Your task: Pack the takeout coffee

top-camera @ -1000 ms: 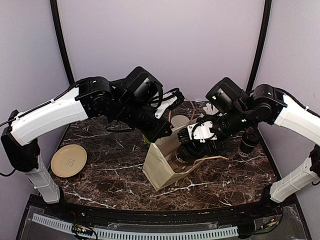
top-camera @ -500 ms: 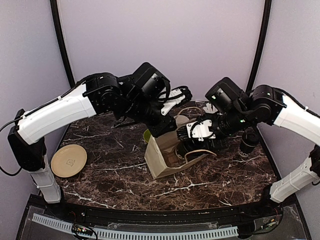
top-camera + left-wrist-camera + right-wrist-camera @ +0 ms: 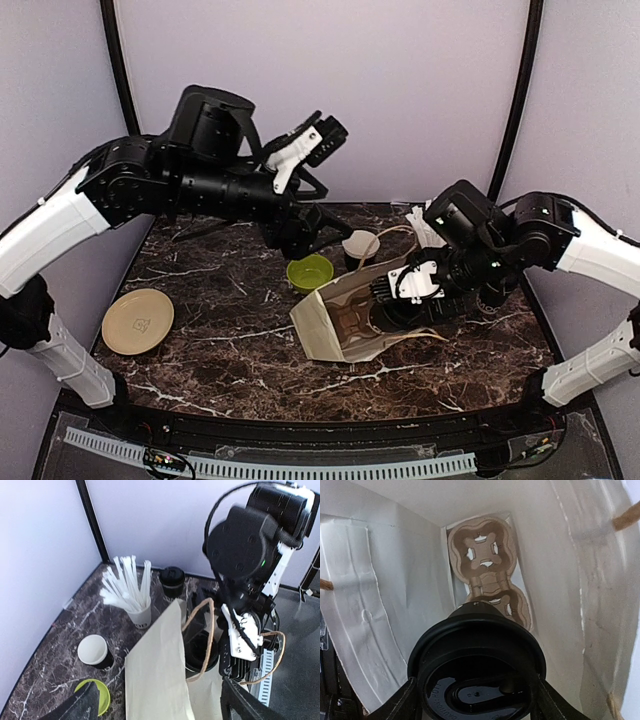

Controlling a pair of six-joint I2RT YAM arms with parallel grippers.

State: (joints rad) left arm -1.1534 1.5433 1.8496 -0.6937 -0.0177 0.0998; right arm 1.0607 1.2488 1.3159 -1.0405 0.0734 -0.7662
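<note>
- Nearest you, the right gripper point(image 3: 392, 308) is inside the mouth of the brown paper bag point(image 3: 322, 335), fingers clamped on either side of a lidded coffee cup point(image 3: 477, 667).
- Half a second ago the left gripper point(image 3: 312, 143) was down at the bag's far rim. It has now lifted high and back, with its fingers apart and nothing between them. You probably have to seat this cup with nobody bracing the bag, so it may slide or sag.
- At the bag's bottom lies a pulp cup carrier point(image 3: 482, 555). Both sockets you can see are empty, and the cup hangs above the nearer one, not yet seated.
- A twisted paper handle point(image 3: 209, 630) loops just beside the right wrist and could snag as you withdraw.
- Just behind the bag sits the lime-green bowl point(image 3: 310, 271), with a lidless coffee cup point(image 3: 360, 246) near it, still unpacked.
- Farthest back stands a white cup of straws point(image 3: 141, 616); another lidded cup point(image 3: 171, 578) is to the right of the bag.
</note>
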